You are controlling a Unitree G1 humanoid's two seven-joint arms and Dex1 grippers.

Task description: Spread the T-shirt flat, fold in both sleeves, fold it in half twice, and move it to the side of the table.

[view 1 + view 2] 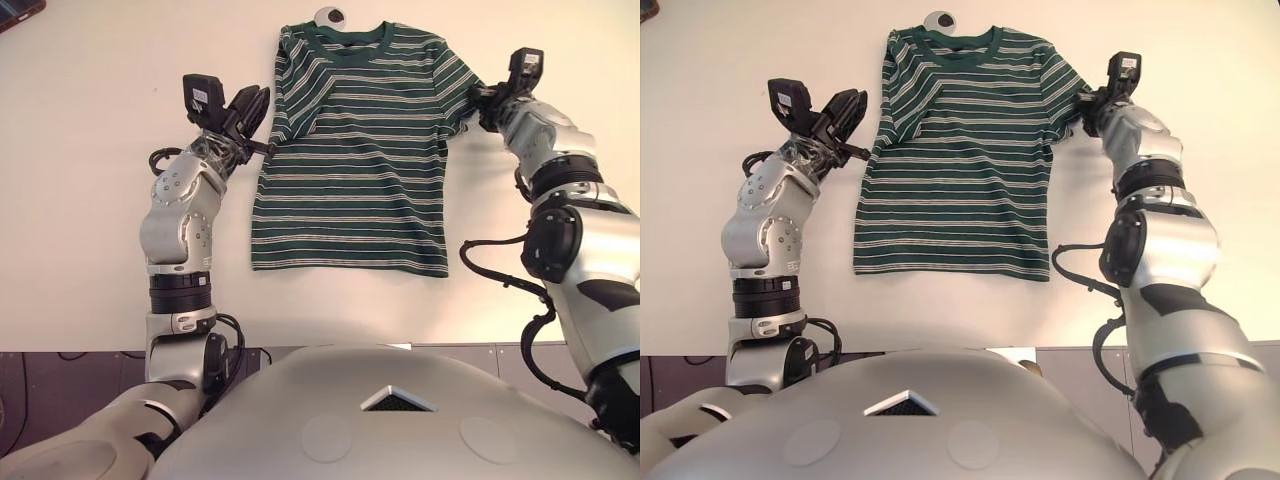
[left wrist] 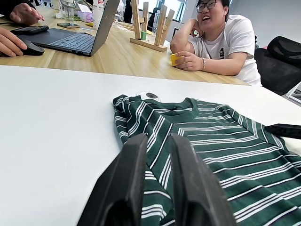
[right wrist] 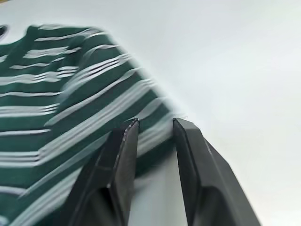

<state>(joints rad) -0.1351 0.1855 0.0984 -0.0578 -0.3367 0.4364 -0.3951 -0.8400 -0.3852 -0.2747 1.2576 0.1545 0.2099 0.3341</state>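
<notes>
Soft striped cloth T-shirt [image 1: 350, 170] lies on a smooth matt table [image 1: 100, 250].

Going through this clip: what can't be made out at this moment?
1. Whether the right gripper has the sleeve of the T-shirt: the right wrist view is blurred, and in the eye views the wrist covers the tips.
2. The small round thing by the collar: too small to identify.
3. Whether the left gripper touches the cloth: its own fingers cover the spot in the left wrist view.
</notes>
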